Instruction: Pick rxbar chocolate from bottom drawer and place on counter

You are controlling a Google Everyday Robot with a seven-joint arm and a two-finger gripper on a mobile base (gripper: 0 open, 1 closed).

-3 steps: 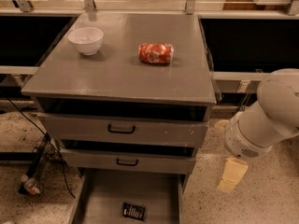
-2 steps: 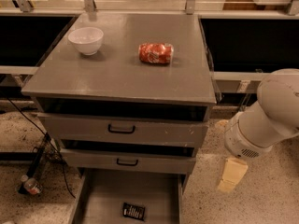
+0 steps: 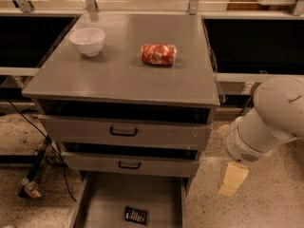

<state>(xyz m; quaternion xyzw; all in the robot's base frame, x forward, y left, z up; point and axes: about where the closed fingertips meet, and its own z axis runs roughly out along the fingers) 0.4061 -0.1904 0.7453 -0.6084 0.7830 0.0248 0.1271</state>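
Only the arm is seen to have moved slightly since a second ago: the bar and the things on top are all found where they were. The rxbar chocolate [image 3: 136, 215], a small flat black wrapper with pale lettering, is seen lying flat on the floor of the bottom drawer [image 3: 107, 198], near the lower edge of the view and slightly right of the drawer's middle, apart from both side walls. The bottom drawer is pulled out wide from the grey cabinet, and nothing else is seen in the part of it that shows. Above it, two grey drawers with black handles are stacked, the middle drawer [image 3: 156, 166] below the upper drawer [image 3: 161, 134], each with a dark gap over it. The cabinet is topped by the bench [image 3: 118, 77], a broad, flat, slightly shiny grey surface. A white bowl [image 3: 88, 41] is placed upright near its back left corner, and a red can [image 3: 158, 54] is laid on its side towards the back, right of centre, well apart from the bowl. To the right of the cabinet, the thick white arm [image 3: 273, 120] is bent downwards over the speckled floor [image 3: 266, 208]. The gripper [image 3: 232, 179], seen as a tan block below the arm's round end, hangs beside the cabinet at about the height of the bottom drawer, well apart from the bar and touching nothing. Whether it is open or closed cannot be told. A small bottle [image 3: 32, 190] is lying on the floor at the left.
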